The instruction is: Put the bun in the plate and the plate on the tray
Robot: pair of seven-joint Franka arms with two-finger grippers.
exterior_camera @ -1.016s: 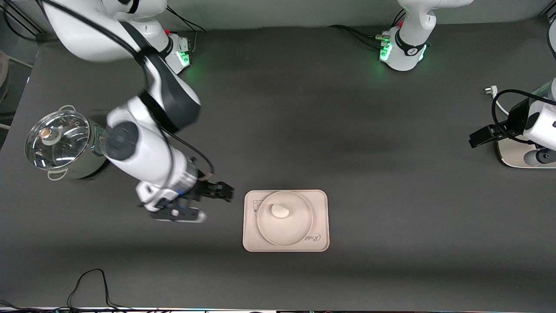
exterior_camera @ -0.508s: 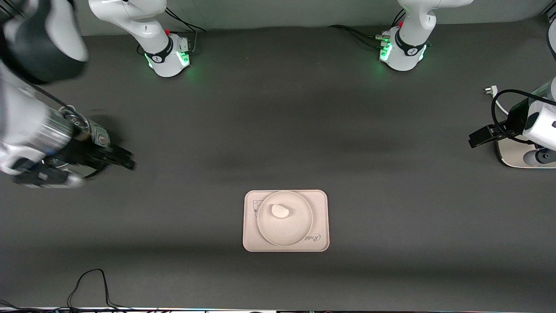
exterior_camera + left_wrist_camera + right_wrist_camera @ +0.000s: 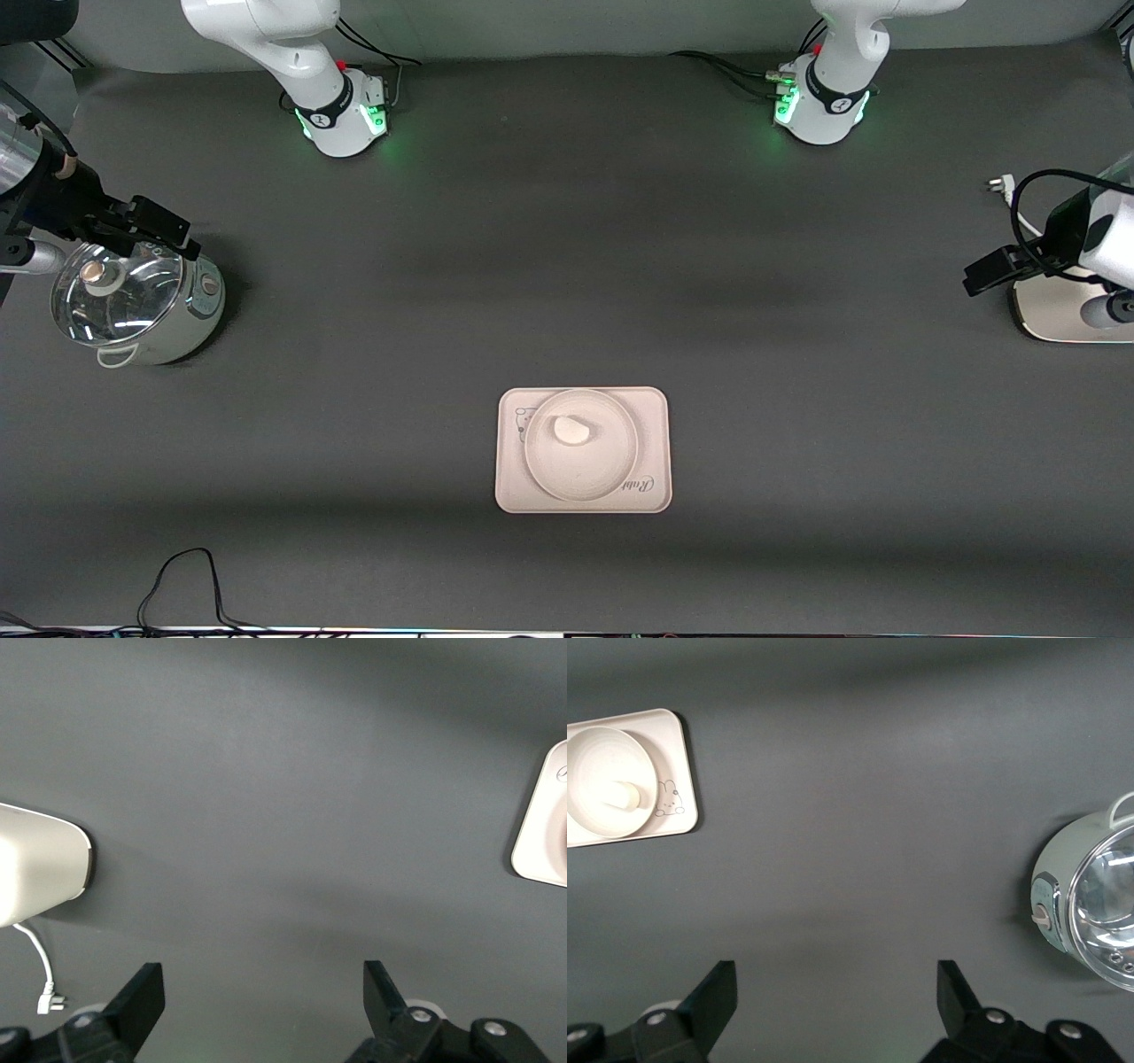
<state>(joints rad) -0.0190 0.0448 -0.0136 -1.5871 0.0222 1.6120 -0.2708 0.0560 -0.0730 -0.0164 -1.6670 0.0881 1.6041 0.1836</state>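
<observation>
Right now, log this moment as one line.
bun: on plate | plate: on tray | right tool: open, over pot | left tool: open, waiting at its table end

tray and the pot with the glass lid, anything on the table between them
Nothing. In the front view only bare dark table lies between the tray and the pot. The right wrist view shows the same bare stretch.
</observation>
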